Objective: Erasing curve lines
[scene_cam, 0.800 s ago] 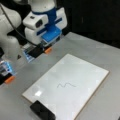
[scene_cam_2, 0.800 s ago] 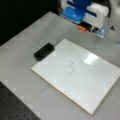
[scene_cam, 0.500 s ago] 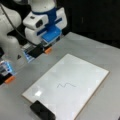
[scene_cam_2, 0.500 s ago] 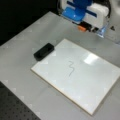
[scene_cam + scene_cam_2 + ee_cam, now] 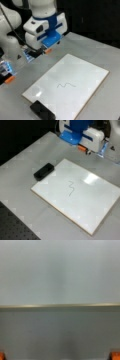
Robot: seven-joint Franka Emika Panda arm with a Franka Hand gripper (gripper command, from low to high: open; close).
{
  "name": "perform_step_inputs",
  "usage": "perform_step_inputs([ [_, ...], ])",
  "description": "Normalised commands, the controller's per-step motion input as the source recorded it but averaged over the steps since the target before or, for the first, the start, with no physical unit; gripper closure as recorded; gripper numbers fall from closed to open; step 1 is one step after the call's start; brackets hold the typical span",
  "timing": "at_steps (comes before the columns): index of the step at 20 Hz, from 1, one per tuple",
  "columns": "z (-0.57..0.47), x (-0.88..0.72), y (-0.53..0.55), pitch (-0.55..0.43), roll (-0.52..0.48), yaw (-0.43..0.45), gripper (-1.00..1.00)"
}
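Observation:
The curve lines (image 5: pixel 65 85) are one short dark wavy squiggle near the middle of the white board (image 5: pixel 85 72); both front views show the curve lines (image 5: pixel 71 188) on the board (image 5: pixel 97 205). A black block eraser (image 5: pixel 42 112) lies on the table beside the middle of a short edge of the board, and the eraser (image 5: pixel 44 171) has no gripper touching it. My gripper (image 5: pixel 50 46) hangs above the table beyond the board's far edge, well away from the eraser. In the wrist view its orange fingertips (image 5: pixel 115 356) stand far apart, open and empty.
The grey table (image 5: pixel 22 157) surrounds the board on all sides. The wrist view shows the board's edge (image 5: pixel 60 306) with bare table below it. The white arm base (image 5: pixel 10 32) stands at a front view's left. A dark perforated surface (image 5: pixel 15 230) lies past the table's edge.

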Motion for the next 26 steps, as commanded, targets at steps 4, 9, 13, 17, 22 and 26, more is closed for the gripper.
perform_step_inputs([
  [4,-0.15,0.18,-0.58,-0.056,-0.035,0.148,-1.00],
  [9,-0.12,0.15,-0.43,-0.003,0.040,0.094,-1.00],
  [13,-0.16,0.19,-0.35,0.018,-0.039,0.046,-1.00],
  [17,-0.08,0.20,-0.29,0.103,-0.051,0.154,-1.00],
  [22,-0.13,0.24,-0.47,0.134,-0.059,0.238,-1.00],
  [26,-0.10,0.18,-0.47,0.175,-0.024,0.233,-1.00],
])
